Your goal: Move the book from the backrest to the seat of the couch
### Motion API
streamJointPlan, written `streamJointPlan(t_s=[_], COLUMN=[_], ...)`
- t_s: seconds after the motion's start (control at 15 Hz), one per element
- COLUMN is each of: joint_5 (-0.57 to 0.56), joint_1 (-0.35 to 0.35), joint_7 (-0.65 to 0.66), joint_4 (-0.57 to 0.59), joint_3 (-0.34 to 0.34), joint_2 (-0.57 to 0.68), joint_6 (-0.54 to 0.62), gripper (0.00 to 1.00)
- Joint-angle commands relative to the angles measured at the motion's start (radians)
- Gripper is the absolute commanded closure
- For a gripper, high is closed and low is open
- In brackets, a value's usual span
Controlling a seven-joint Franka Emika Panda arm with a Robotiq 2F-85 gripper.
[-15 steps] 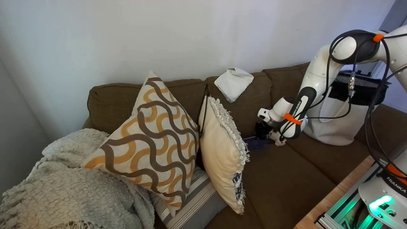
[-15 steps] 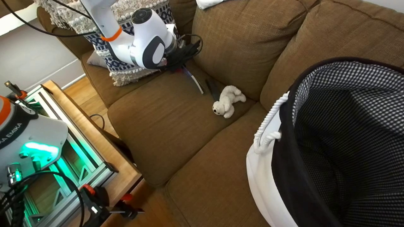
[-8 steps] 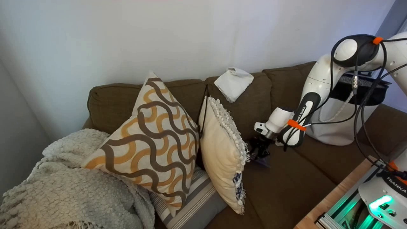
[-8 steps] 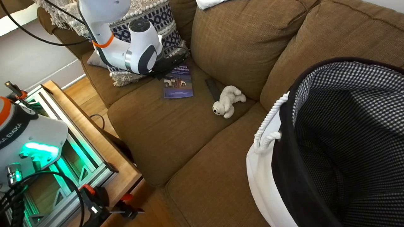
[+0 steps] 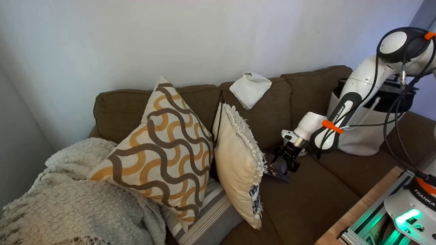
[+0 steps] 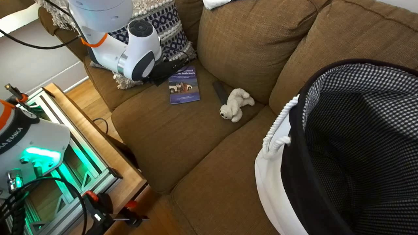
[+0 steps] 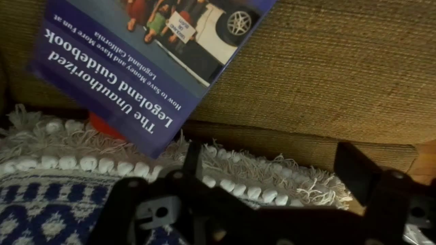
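- Wrist view: gripper (image 7: 272,163) spread wide, nothing between its tips; book (image 7: 146,58) lies on the seat (image 7: 323,75).
- Probably a light, bendy paperback, its smooth cover apt to slip.
- Should it need shifting, pinch a long edge across its thickness.

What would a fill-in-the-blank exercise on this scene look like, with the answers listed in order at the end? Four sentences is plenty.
The book lies on the task's target, the ____ of the couch.
In the wrist view, its title reads "The Unauthorized ____ Guidebook".
The gripper stands ____, not shut, and holds nothing.
The cloth draped over the backrest is ____ in color.

Missing words: seat; Legoland; open; white.
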Motion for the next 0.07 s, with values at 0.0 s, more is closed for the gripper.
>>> streamJointPlan(t_s=[0.0], joint_5=[-0.021], joint_1=[-0.007], joint_7=[0.003], joint_4=[-0.021], joint_3=[-0.005], joint_2=[-0.013], joint_6=[0.035], gripper=[0.00])
